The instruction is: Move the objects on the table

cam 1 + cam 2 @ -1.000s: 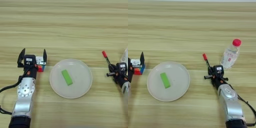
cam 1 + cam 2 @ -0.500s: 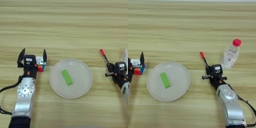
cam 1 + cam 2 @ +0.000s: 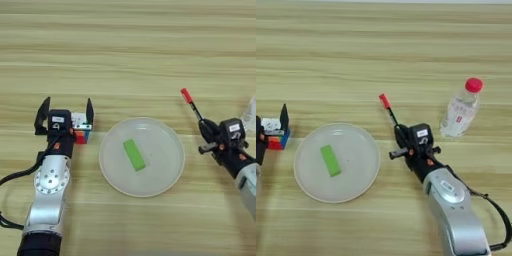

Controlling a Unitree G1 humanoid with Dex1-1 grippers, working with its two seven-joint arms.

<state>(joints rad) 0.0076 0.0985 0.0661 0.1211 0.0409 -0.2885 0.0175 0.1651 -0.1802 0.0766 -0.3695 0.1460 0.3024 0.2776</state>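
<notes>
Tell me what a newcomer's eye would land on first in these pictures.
Likely the round pale plate at the table's middle, with the flat bright-green block lying on it. Next, the right hand, right of the plate, shut on the black pen, whose red cap points away from the robot. Left of the plate, the left hand stands open above the small puzzle cube; a clear bottle lies far right.

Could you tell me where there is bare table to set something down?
The far table beyond everything is bare, as is the near strip below the plate. Crowded: puzzle cube under the open left gripper, right gripper holding the pen, bottle.
</notes>
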